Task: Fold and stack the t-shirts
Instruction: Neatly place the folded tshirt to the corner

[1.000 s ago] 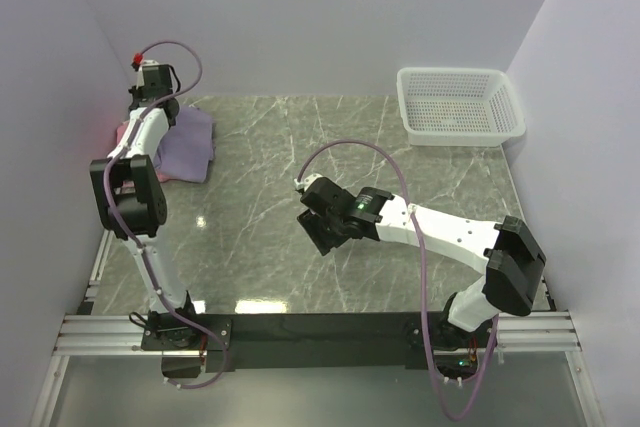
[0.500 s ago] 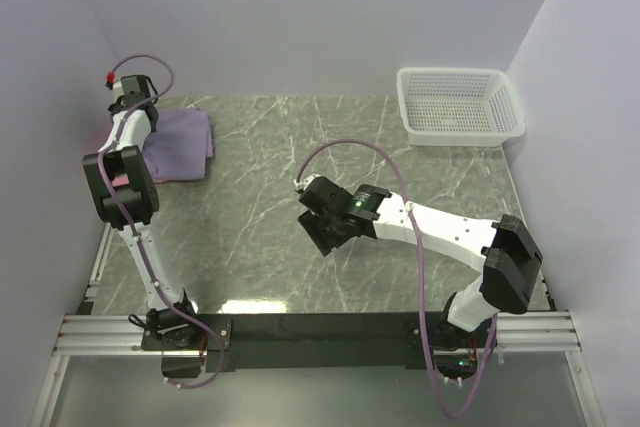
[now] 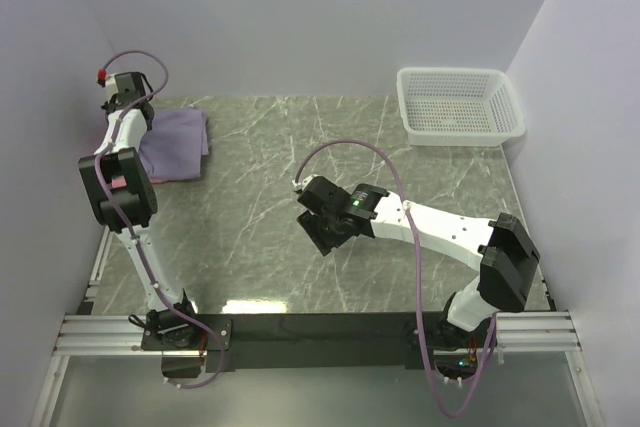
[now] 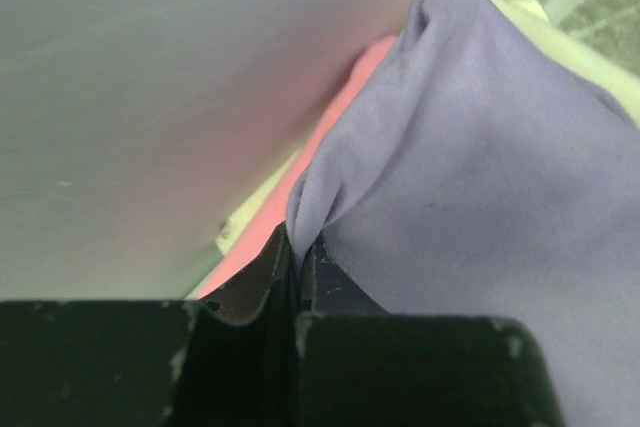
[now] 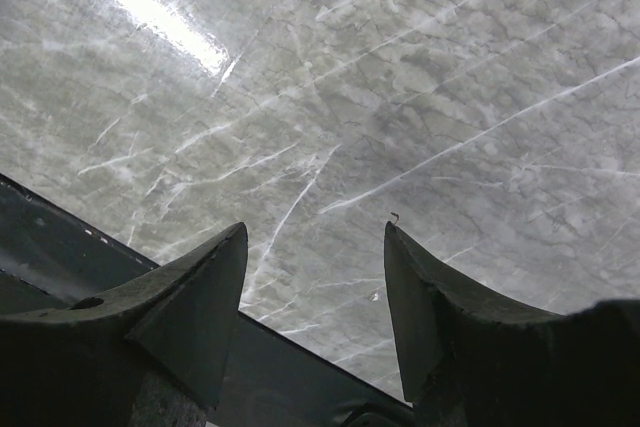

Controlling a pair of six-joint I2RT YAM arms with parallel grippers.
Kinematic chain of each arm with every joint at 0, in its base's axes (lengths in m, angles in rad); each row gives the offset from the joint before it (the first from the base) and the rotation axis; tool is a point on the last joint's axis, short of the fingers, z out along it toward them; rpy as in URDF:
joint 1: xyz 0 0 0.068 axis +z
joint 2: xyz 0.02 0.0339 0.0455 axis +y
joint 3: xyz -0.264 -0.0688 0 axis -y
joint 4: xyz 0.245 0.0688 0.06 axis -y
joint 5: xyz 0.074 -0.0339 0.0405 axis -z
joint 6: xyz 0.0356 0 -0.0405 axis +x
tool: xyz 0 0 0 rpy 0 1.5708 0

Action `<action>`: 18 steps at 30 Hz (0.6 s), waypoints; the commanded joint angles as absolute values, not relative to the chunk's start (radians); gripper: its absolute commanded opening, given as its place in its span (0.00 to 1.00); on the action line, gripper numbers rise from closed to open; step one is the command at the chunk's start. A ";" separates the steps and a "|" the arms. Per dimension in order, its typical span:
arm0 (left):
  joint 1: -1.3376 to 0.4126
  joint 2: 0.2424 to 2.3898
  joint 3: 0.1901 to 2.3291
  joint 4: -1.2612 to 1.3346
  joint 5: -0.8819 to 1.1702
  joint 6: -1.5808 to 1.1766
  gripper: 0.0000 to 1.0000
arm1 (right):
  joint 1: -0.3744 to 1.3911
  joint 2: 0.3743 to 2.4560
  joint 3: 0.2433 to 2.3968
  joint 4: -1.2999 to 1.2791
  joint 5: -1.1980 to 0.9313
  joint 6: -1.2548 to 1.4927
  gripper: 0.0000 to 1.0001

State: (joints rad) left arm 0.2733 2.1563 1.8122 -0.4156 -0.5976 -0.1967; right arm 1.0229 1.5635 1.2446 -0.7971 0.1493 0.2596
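The lavender-purple t-shirt lies folded at the far left of the marble table, on top of the pink t-shirt, of which only an edge shows. In the left wrist view my left gripper is shut on a pinched fold of the purple t-shirt, with the pink t-shirt under it beside the wall. From above, the left gripper sits at the stack's far left corner. My right gripper hangs open and empty over bare marble mid-table; its fingers are spread wide.
A white mesh basket stands at the far right corner. The left wall is close beside the left gripper and the stack. The black front edge of the table shows under the right gripper.
The left arm swung further left and slightly to the front, drawing the purple t-shirt's edge toward the wall; the shirt now lies flatter and a little wider. The right arm has barely moved.
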 commanded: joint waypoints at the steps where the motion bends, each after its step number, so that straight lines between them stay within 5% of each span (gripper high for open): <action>1: 0.285 2.075 1.833 -0.359 -0.716 -0.172 0.01 | 1.023 1.563 1.270 -0.792 0.164 0.250 0.64; 3: 0.285 2.086 1.847 -0.373 -0.735 -0.175 0.01 | 1.023 1.559 1.266 -0.792 0.166 0.253 0.64; 5: 0.287 2.091 1.838 -0.354 -0.723 -0.172 0.12 | 1.023 1.559 1.266 -0.795 0.167 0.253 0.64; 6: 0.287 2.095 1.835 -0.354 -0.719 -0.175 0.19 | 1.022 1.557 1.266 -0.799 0.169 0.253 0.64; 7: 0.285 2.108 1.839 -0.362 -0.727 -0.186 0.38 | 1.023 1.555 1.266 -0.799 0.173 0.255 0.64; 10: 0.285 2.109 1.847 -0.405 -0.749 -0.233 0.63 | 1.023 1.552 1.267 -0.802 0.179 0.258 0.64; 13: 0.287 2.065 1.838 -0.407 -0.712 -0.262 0.74 | 1.023 1.543 1.273 -0.802 0.189 0.267 0.63; 18: 0.282 1.953 1.798 -0.433 -0.539 -0.369 0.79 | 0.985 1.522 1.266 -0.804 0.247 0.320 0.63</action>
